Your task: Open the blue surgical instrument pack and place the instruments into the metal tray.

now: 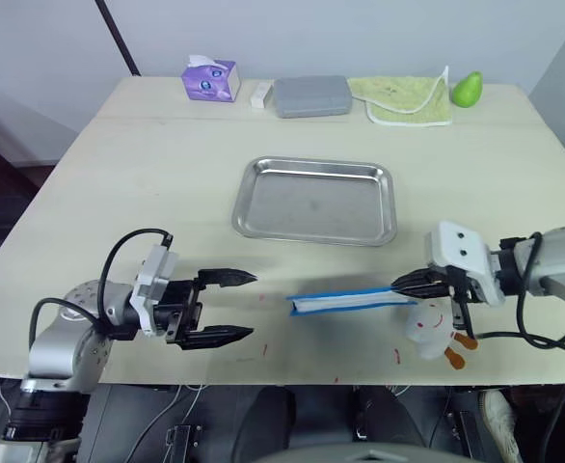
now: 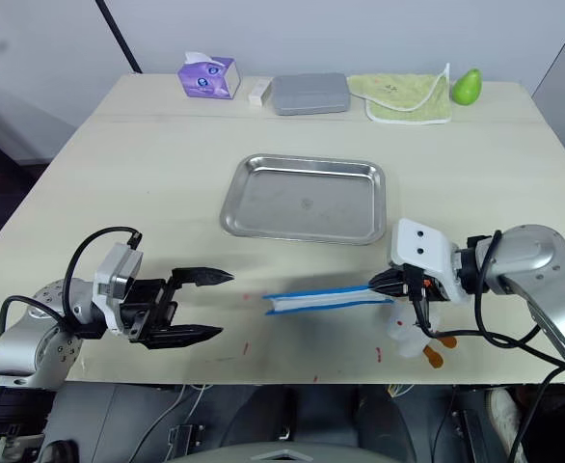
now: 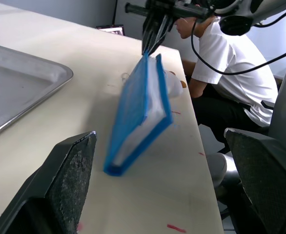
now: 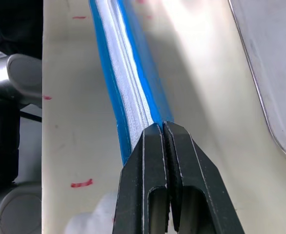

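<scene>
A table (image 1: 167, 183) of pale wood carries a row of things along its far edge. A purple tissue box (image 1: 210, 80) stands furthest left, with a small white block (image 1: 261, 94) just beside it. Next comes a matte grey case (image 1: 311, 96), lying flat. A light green cloth (image 1: 405, 99) lies to its right, and a green pear-shaped object (image 1: 467, 89) sits just beyond the cloth. Near the front right edge lies a small white toy (image 1: 431, 331) with orange bits. Red marks (image 1: 396, 356) dot the front edge. In the left wrist view, a person (image 3: 231, 63) in a white shirt sits beyond the table.
</scene>
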{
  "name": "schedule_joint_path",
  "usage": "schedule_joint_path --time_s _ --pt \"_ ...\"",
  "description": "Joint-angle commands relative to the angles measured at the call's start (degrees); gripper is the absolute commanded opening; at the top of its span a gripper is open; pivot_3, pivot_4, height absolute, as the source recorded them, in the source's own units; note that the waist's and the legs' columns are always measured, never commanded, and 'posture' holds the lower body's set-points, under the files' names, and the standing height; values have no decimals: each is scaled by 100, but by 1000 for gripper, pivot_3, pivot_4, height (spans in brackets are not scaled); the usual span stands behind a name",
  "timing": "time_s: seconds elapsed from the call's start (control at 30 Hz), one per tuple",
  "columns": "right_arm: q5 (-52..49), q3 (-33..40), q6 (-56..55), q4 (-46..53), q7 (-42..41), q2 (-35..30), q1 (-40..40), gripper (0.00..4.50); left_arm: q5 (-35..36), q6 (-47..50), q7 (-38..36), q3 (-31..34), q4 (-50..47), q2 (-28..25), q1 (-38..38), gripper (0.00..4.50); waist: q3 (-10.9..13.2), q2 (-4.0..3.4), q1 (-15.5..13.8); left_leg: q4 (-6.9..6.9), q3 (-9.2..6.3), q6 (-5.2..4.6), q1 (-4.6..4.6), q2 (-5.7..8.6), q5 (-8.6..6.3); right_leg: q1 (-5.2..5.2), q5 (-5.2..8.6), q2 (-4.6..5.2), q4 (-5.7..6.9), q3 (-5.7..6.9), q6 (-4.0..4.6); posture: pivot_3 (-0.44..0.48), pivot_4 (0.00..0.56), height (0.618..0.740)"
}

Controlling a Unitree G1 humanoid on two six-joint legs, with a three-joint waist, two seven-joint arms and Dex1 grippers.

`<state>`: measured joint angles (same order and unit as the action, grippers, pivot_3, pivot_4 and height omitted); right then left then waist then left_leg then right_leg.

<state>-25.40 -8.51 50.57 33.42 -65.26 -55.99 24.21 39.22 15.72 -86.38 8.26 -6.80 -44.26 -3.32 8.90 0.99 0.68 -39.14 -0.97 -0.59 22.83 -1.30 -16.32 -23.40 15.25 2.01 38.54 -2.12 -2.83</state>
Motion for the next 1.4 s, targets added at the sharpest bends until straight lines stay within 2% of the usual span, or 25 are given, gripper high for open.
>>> schedule_joint_path --time_s 0.03,0.13,0.27,0.67,1.1,1.2,1.37,1.4 --pt "171 -303 -309 -491 -147 39 280 57 -191 -257 -1 -99 85 101 -111 4500 0 0 6 0 2 0 0 0 0 0 0 0 0 -1 0 0 150 740" --pt "243 -477 -499 -780 -281 39 419 57 -383 -452 38 -235 223 269 -234 4500 0 0 6 0 1 0 -2 0 0 0 0 -2 1 0 0 0 150 740" --pt "360 -672 -720 -1120 -451 80 608 57 -749 -808 196 -618 665 743 -680 4500 -2 2 -3 -1 0 0 -1 0 0 0 -1 0 2 0 0 0 150 740" --pt "566 -879 -909 -1382 -576 177 813 57 -968 -1032 276 -1084 1260 1538 -1336 4500 -7 3 -8 -7 -1 0 -1 3 0 1 -1 0 6 1 0 0 150 740" --pt "560 -849 -820 -1311 -560 217 831 57 -1080 -1120 294 -1199 1392 1728 -1435 4500 -7 3 -2 -7 -3 0 -1 2 0 1 -1 0 7 1 0 0 150 740" --pt "557 -851 -796 -1291 -545 233 834 0 -1071 -1089 292 -1209 1380 1734 -1453 3792 -7 3 -1 -7 -3 0 -1 3 0 1 -1 0 7 0 0 0 150 740" --pt "556 -836 -763 -1271 -525 253 833 0 -1121 -1120 243 -1246 1390 1705 -1473 1504 -7 3 0 -7 -4 0 -1 2 0 1 -1 -1 7 0 0 0 150 740" --pt "552 -830 -753 -1263 -508 264 833 0 -1161 -1161 260 -1256 1421 1708 -1487 879 -7 3 0 -7 -4 0 -1 2 0 1 -1 -1 7 0 0 0 150 740"
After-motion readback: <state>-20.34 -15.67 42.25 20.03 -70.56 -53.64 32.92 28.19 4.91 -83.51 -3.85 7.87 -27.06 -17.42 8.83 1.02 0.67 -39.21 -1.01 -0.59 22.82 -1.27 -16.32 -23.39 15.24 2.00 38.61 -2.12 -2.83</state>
